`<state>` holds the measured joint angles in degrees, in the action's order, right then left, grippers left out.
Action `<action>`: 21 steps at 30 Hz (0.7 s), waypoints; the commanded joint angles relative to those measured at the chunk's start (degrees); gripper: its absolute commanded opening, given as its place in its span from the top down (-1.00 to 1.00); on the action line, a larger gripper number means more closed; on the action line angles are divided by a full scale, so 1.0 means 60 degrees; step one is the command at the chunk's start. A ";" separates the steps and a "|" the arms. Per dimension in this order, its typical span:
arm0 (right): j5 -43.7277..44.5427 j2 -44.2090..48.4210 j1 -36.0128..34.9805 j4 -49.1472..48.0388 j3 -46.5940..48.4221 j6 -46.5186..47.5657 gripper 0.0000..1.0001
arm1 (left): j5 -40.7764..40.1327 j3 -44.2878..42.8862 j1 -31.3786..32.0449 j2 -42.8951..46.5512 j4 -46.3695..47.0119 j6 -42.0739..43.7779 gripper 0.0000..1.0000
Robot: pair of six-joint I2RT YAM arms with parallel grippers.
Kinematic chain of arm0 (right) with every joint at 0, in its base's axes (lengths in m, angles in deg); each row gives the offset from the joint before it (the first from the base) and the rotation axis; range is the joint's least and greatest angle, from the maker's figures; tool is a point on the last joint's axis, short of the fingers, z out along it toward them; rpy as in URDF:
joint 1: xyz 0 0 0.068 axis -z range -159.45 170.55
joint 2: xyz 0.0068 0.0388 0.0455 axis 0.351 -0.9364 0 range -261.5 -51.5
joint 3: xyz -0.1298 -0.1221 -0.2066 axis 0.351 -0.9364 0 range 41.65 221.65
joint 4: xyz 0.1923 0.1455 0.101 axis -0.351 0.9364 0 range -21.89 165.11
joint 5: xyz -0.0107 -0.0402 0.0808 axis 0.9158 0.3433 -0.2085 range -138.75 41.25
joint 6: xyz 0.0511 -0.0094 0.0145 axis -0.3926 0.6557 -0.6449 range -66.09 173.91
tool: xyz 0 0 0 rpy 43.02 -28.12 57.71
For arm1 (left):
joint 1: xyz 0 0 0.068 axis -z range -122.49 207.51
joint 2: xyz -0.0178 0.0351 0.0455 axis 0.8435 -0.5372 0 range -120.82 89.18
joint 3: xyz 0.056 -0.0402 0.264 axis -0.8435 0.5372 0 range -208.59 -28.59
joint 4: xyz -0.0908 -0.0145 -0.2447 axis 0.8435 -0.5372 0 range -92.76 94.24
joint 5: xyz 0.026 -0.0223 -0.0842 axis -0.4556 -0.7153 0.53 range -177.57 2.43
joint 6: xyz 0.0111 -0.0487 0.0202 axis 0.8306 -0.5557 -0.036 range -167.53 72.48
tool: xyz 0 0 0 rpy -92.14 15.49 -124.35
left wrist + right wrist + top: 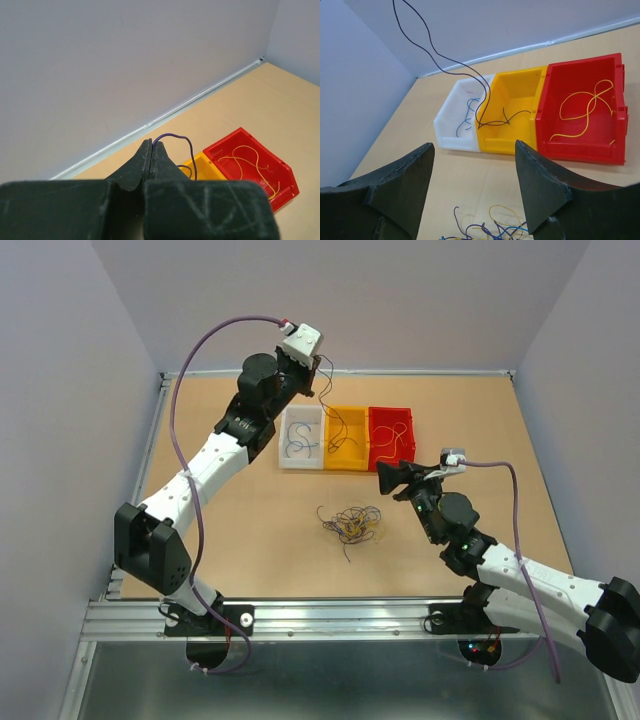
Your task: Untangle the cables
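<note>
A tangled heap of thin blue, yellow and dark purple cables (350,523) lies on the table in front of three bins; its top edge shows in the right wrist view (490,230). My left gripper (320,365) is raised above the bins and shut on a dark purple cable (184,144). That cable (437,52) hangs down into the yellow bin (344,438). The white bin (301,437) holds a blue cable (466,114). The red bin (391,437) holds yellow cables (587,107). My right gripper (392,478) is open and empty, between the heap and the bins.
The three bins stand side by side toward the back of the table: white, yellow (515,107), red (585,107). Grey walls close the table at the back and sides. Bare tabletop (240,540) lies left and right of the heap.
</note>
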<state>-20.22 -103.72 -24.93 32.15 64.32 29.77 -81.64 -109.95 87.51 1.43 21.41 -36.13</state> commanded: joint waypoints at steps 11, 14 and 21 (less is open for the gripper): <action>0.0459 -0.0026 -0.0053 -0.0158 0.0088 0.0010 -0.43 | 0.0007 -0.1086 0.0127 -0.1911 -0.0063 -0.0024 1.00; 0.0503 0.0018 -0.0038 -0.0144 0.0073 0.0010 -0.42 | 0.0051 -0.1453 0.0185 -0.2468 -0.0209 -0.0127 1.00; 0.0503 0.0047 -0.0053 -0.0100 0.0073 -0.0049 -0.43 | -0.0080 -0.1761 0.0493 -0.3480 -0.0809 -0.0171 1.00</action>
<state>-19.06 -104.10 -24.90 32.61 64.32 29.70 -81.64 -116.92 89.04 -18.30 17.36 -36.52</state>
